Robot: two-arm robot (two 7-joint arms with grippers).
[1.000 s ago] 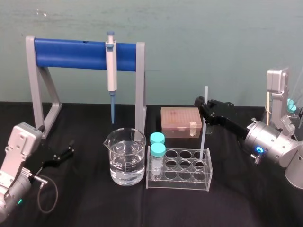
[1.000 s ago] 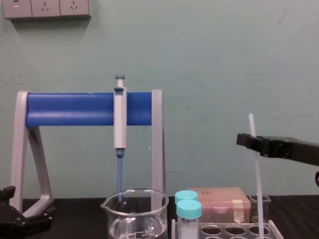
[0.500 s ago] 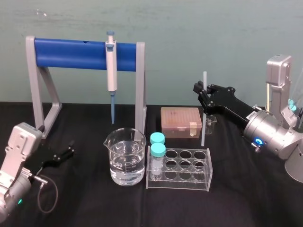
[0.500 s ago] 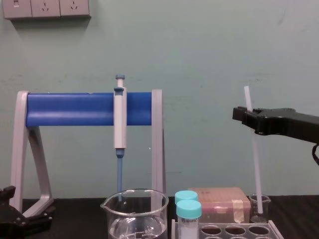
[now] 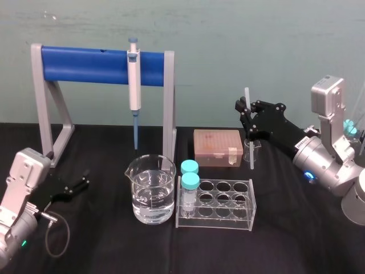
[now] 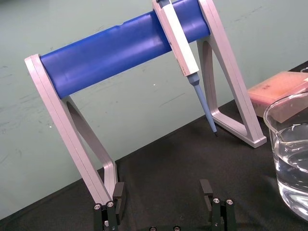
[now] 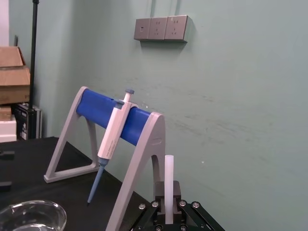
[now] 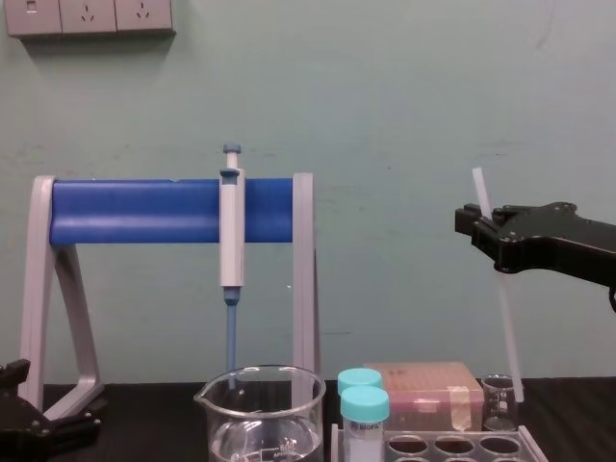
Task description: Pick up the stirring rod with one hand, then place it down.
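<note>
The stirring rod [image 5: 248, 137] is a thin white stick, held near its top by my right gripper [image 5: 247, 116], which is shut on it. It hangs slightly tilted, clear of the tube rack [image 5: 215, 216]. Its lower end is close beside the small glass beaker [image 5: 254, 149]. From the chest the rod [image 8: 502, 318] slants down from the black right gripper [image 8: 485, 223] to just right of the small beaker [image 8: 497, 402]. The right wrist view has the rod [image 7: 169, 185] standing up between the fingers [image 7: 159, 211]. My left gripper [image 5: 77, 185] rests open, low at the table's left.
A large beaker of water [image 5: 151, 188] stands left of the rack, which holds two teal-capped tubes [image 5: 190, 181]. A pink tip box [image 5: 217, 146] lies behind the rack. A grey pipette [image 5: 134, 80] hangs on the blue-barred stand [image 5: 85, 64] at the back left.
My right gripper has lifted the rod out of the tube rack. The rod now leans slightly. The left arm has stayed still.
</note>
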